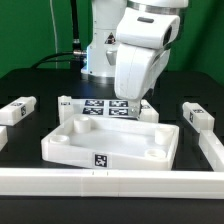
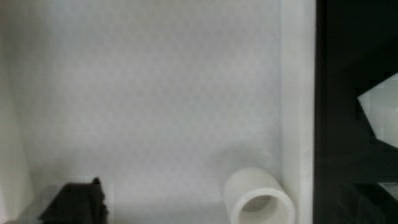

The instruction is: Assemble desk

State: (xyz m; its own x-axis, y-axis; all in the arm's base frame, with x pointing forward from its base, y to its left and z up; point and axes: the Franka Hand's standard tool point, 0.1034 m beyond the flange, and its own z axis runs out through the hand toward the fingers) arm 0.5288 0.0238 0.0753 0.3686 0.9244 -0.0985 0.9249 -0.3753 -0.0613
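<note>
The desk slab (image 1: 110, 142) lies in the middle of the table, rim up, with round sockets in its corners and a tag on its near wall. My gripper (image 1: 134, 103) hangs over the slab's far edge. In the wrist view the slab's white floor (image 2: 160, 90) fills most of the picture, with one corner socket (image 2: 260, 203) close by. Two dark fingers show, one on each side, and nothing lies between the jaws, so the gripper (image 2: 224, 208) is open and empty. Legs lie at the exterior view's left (image 1: 18, 111), right (image 1: 197, 116) and behind the slab (image 1: 66, 103).
The marker board (image 1: 103, 107) lies behind the slab at the robot's base. Long white border rails run along the front (image 1: 110, 182) and the exterior view's right (image 1: 213, 150). A white part (image 2: 381, 110) lies on the black table beside the slab.
</note>
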